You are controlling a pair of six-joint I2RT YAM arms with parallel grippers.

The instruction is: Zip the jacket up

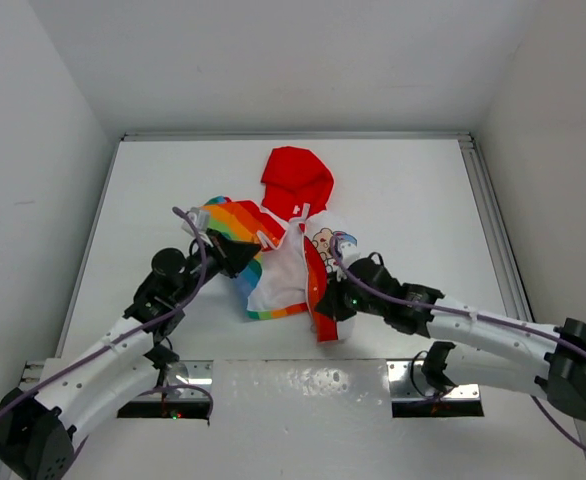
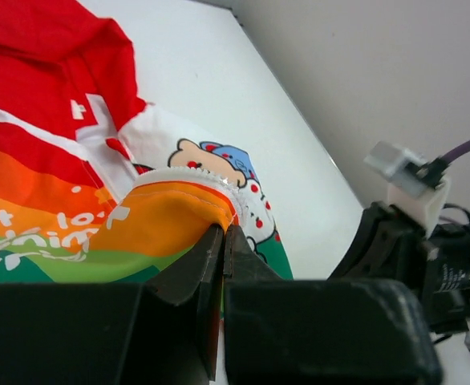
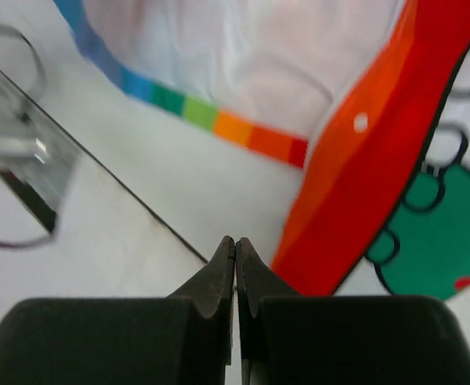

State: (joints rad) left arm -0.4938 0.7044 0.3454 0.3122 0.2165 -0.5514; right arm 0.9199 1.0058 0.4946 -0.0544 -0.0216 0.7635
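The jacket (image 1: 291, 262) lies crumpled mid-table, red hood (image 1: 298, 176) toward the back, rainbow sleeve (image 1: 229, 219) on the left, white lining spread open in front. Its red zipper trim (image 1: 319, 292) runs down the right of that lining. My left gripper (image 1: 241, 252) sits at the sleeve side. In the left wrist view its jaws (image 2: 224, 230) are shut on an orange fold of the jacket (image 2: 171, 216). My right gripper (image 1: 325, 300) is at the trim's lower end. The right wrist view shows it (image 3: 235, 241) shut and empty, just left of the red zipper trim (image 3: 363, 176), above the white table.
Two metal plates (image 1: 413, 388) line the table's near edge; one shows in the right wrist view as a bracket (image 3: 26, 168). White walls close in three sides, with a rail (image 1: 493, 220) on the right. The right arm (image 2: 427, 241) stands close beside my left gripper.
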